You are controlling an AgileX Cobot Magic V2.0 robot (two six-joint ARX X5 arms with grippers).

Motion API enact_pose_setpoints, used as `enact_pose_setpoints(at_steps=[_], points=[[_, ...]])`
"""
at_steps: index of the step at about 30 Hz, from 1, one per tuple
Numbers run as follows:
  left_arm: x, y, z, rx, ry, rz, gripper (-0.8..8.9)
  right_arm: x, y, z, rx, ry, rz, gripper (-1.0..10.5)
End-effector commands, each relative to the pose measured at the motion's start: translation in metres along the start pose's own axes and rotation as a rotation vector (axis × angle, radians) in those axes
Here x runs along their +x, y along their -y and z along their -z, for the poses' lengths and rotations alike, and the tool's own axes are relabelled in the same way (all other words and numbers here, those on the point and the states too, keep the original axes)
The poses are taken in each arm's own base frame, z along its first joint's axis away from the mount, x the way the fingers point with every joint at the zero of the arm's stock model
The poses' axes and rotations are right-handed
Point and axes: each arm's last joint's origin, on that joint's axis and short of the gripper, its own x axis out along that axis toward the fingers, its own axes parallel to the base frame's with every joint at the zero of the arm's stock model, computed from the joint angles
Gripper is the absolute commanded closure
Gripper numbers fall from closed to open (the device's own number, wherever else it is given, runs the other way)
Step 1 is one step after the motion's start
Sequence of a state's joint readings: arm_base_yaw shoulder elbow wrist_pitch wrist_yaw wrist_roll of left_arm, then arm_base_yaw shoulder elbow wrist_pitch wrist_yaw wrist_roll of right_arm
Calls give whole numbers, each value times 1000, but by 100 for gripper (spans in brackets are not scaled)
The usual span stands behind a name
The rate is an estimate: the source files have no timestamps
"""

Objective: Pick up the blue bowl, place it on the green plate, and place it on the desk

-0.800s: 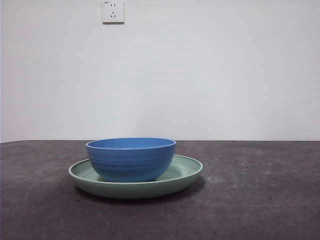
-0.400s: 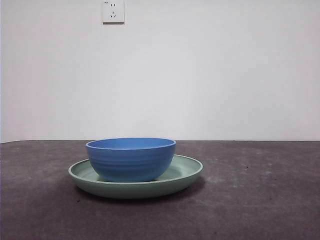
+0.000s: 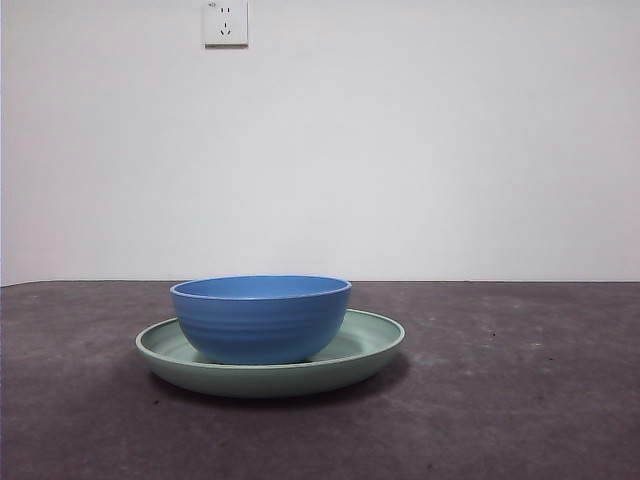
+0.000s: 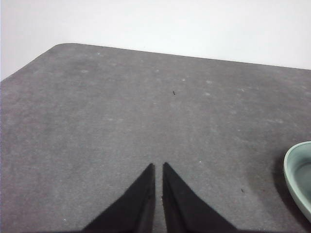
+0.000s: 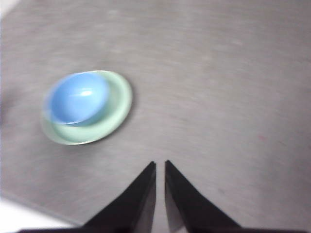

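Note:
The blue bowl (image 3: 261, 318) sits upright inside the green plate (image 3: 365, 345), left of the plate's middle, on the dark grey desk (image 3: 520, 400). No arm shows in the front view. In the right wrist view, which is blurred, the bowl (image 5: 77, 98) and plate (image 5: 116, 109) lie well away from my right gripper (image 5: 160, 164), which is shut and empty, high above the desk. My left gripper (image 4: 158, 166) is shut and empty over bare desk; only the plate's edge (image 4: 296, 174) shows at the side of the left wrist view.
A white wall with a power socket (image 3: 226, 22) stands behind the desk. The desk's rounded far corner (image 4: 63, 46) shows in the left wrist view.
The bowl and plate have stayed where they were. No arm has entered the front view.

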State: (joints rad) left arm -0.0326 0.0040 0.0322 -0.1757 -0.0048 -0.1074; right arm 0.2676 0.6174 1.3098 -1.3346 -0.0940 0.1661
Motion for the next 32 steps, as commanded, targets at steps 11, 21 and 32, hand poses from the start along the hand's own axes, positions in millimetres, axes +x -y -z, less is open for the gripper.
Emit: enact_pose_setpoints(at_steps=[11, 21, 32], points=[[2, -1, 5, -7, -3, -7, 789, 134, 58, 69, 11, 637, 268, 921], [2, -1, 5, -7, -3, -7, 789, 179, 73, 131, -18, 563, 282, 921], [2, -1, 5, -7, -3, -7, 789, 191, 76, 148, -66, 552, 296, 921]])
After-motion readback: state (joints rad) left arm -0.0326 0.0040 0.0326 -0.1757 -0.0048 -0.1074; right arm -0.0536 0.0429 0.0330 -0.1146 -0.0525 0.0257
